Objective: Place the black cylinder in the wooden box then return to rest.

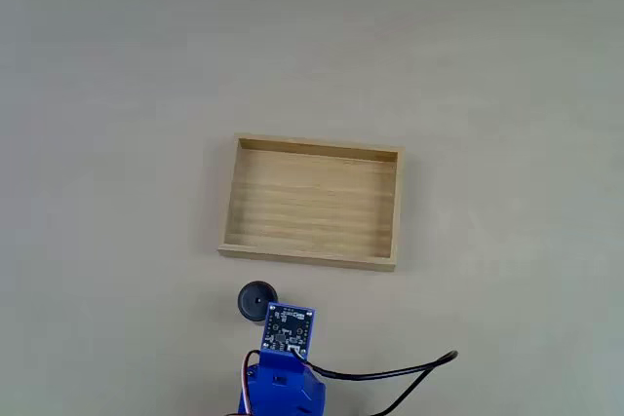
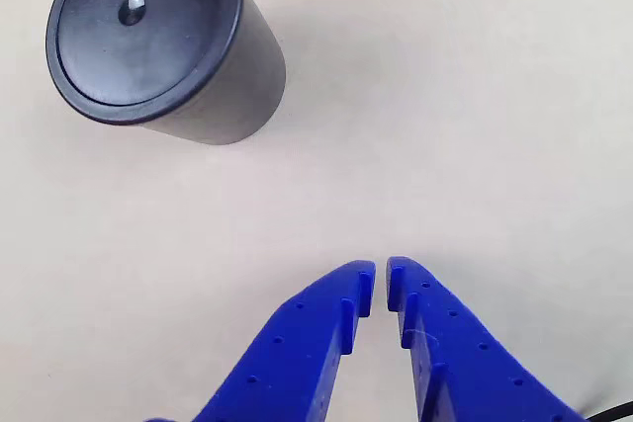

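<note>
In the fixed view, your wooden box [image 1: 312, 204] sat near the middle of the pale desk [image 1: 117, 75], long side running left to right, its floor bare and showing grain. The black cylinder [image 1: 256, 300] stood upright on the desk just below the box's lower left corner, outside the box and apart from its wall. Your arm entered from the bottom edge of that view; a square dark-blue circuit board [image 1: 290, 328] with white wires rode on top of it, its upper left corner overlapping the cylinder's right edge as seen from above. A black cable [image 1: 390, 373] looped off to the right from the arm across the desk. In the other view, the cylinder [image 2: 158, 42] occupied the upper left, upright, round top with a small central dimple facing the camera. Your blue hand [image 2: 380, 279] came in from the bottom edge, its two fingers [image 2: 316, 333] drawn nearly together with only a thin slit between the tips, nothing held between them. The tips sat over bare desk [image 2: 475, 126], well to the lower right of the cylinder and not touching it. You could not tell from either view whether the tips touched the desk.
</note>
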{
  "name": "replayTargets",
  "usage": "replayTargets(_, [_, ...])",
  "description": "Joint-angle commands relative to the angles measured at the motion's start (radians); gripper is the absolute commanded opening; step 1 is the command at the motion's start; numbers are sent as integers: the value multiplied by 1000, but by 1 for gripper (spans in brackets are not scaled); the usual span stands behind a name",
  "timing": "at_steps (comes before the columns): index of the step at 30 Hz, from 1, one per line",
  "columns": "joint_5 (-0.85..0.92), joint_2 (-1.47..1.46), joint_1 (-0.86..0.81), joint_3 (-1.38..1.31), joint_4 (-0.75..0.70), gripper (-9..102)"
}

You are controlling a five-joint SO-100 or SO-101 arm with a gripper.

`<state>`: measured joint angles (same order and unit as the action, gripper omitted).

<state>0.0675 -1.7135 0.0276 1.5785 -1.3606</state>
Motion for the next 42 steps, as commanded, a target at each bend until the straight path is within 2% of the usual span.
replayTargets(1, [14, -11, 3, 31, -3, 0])
replayTargets(20, [-51, 9, 41, 14, 0, 0])
replayTargets(42, [-117, 272, 109, -287, 9, 1])
